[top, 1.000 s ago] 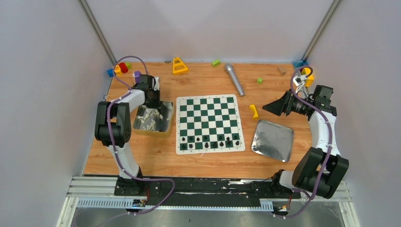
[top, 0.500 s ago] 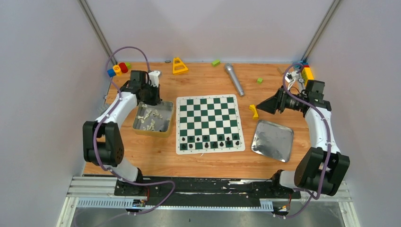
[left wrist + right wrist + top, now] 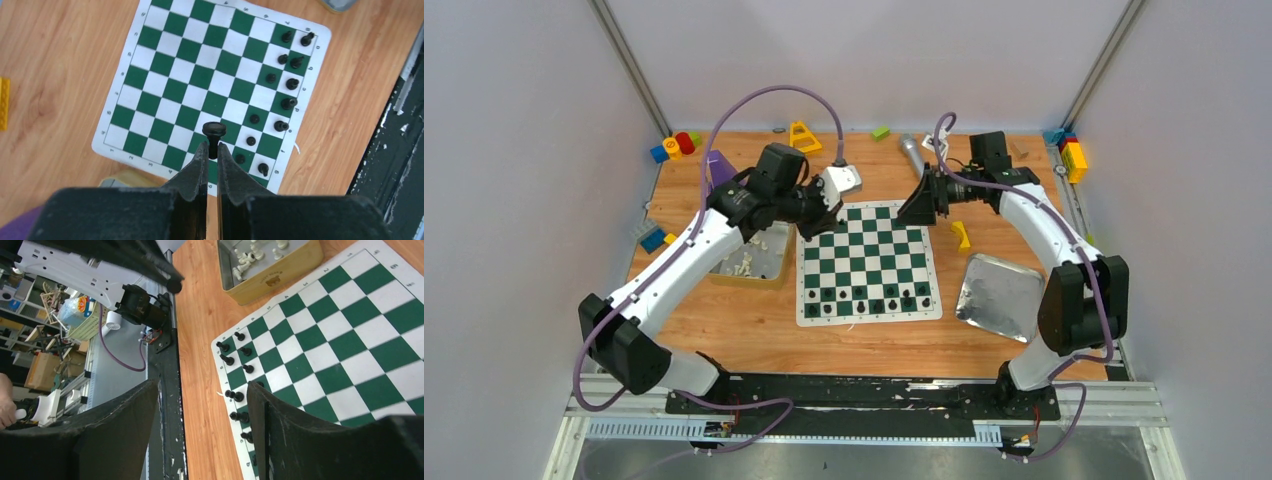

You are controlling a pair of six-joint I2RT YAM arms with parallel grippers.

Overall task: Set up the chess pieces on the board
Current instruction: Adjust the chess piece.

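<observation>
Both arms have swung in over the board [image 3: 864, 250] since a second ago: the left one came off the tin [image 3: 746, 277], the right one in from the right side. Left gripper [image 3: 211, 148] is pinched on a black piece [image 3: 213, 130], gripped by its stem, over the board's left side. It sits high above the board. Right gripper [image 3: 202, 390] hangs by the board's far edge, jaws spread wide, nothing between them. Other black pieces [image 3: 870, 300] stand in the two near rows. White pieces [image 3: 248, 252] lie in the tin, just left of the board. Metal tray [image 3: 999, 295] sits right of the board.
</observation>
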